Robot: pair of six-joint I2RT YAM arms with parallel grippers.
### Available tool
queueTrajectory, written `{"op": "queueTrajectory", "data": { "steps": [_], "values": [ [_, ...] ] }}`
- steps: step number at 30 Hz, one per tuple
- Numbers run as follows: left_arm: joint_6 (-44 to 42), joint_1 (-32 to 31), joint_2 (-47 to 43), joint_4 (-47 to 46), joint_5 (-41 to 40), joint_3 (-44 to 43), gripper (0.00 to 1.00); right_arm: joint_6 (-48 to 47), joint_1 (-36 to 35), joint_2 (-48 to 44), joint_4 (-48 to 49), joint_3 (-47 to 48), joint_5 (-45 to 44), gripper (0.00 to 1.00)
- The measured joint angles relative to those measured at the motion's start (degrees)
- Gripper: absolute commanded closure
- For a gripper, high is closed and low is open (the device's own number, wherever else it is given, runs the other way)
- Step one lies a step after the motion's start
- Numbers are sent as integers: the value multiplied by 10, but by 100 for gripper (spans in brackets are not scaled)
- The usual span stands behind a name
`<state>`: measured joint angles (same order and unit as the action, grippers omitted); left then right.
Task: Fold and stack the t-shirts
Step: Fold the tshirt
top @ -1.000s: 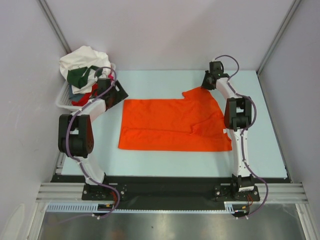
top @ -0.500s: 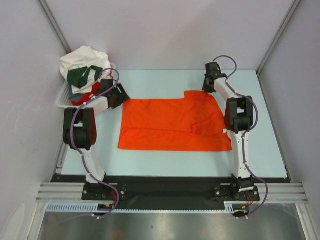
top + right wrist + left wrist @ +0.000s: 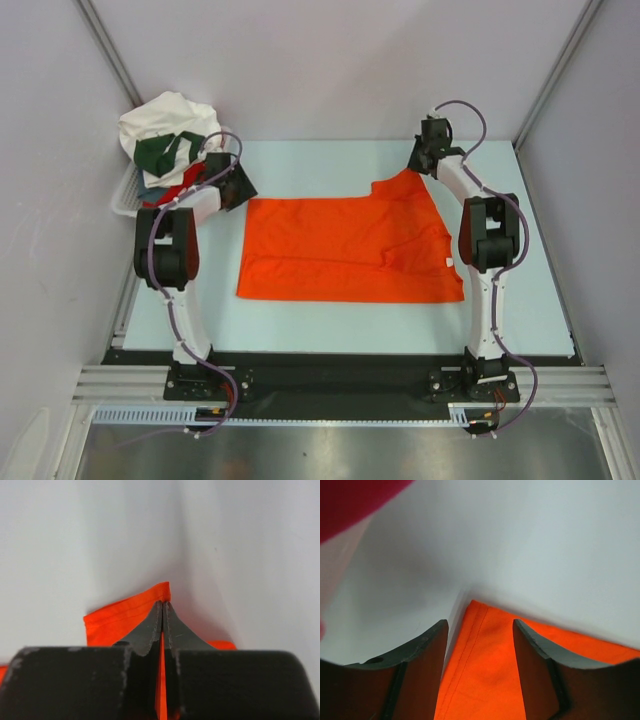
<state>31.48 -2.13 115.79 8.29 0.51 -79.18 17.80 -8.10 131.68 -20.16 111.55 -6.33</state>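
The bright orange t-shirt [image 3: 345, 250] lies spread on the pale table, partly folded. My left gripper [image 3: 243, 192] is open at its far left corner; in the left wrist view the hemmed corner [image 3: 480, 665] lies between the two fingers [image 3: 422, 655]. My right gripper [image 3: 413, 166] is shut on the shirt's far right sleeve edge [image 3: 127, 615], with orange fabric pinched between the pads. White, dark green and red shirts [image 3: 165, 140] are heaped at the far left.
The white slatted basket [image 3: 125, 195] under the shirt heap stands at the table's far left corner, close behind my left arm. Grey walls close in the back and both sides. Red fabric [image 3: 350, 500] shows at the top left of the left wrist view.
My left gripper has lowered to the shirt's far left corner. My right gripper has lifted the far right sleeve, which now rises to a peak.
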Motion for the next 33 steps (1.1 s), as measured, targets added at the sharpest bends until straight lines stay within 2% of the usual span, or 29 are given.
{"op": "queueTrajectory", "data": {
  "steps": [4,6,15,19,22,23,26,33],
  "values": [
    [0,-7,31,6,-5,-33,43,6,2,0,19,0,28,100],
    [1,-10,44,11,-6,-48,48,11,5,0,25,0,40,100],
    [2,-13,69,53,-16,-87,48,22,11,0,34,-2,73,100],
    [5,-15,87,82,-19,-113,55,28,11,0,46,-21,76,100],
    [9,-15,91,91,-24,-117,65,32,11,0,48,-37,81,100],
    [11,-15,91,92,-25,-117,77,33,11,0,47,-40,83,100],
    [15,-15,91,97,-27,-117,100,34,11,0,47,-41,88,100],
    [11,-18,85,93,-43,-111,100,37,17,-2,36,-35,109,100]
  ]
}}
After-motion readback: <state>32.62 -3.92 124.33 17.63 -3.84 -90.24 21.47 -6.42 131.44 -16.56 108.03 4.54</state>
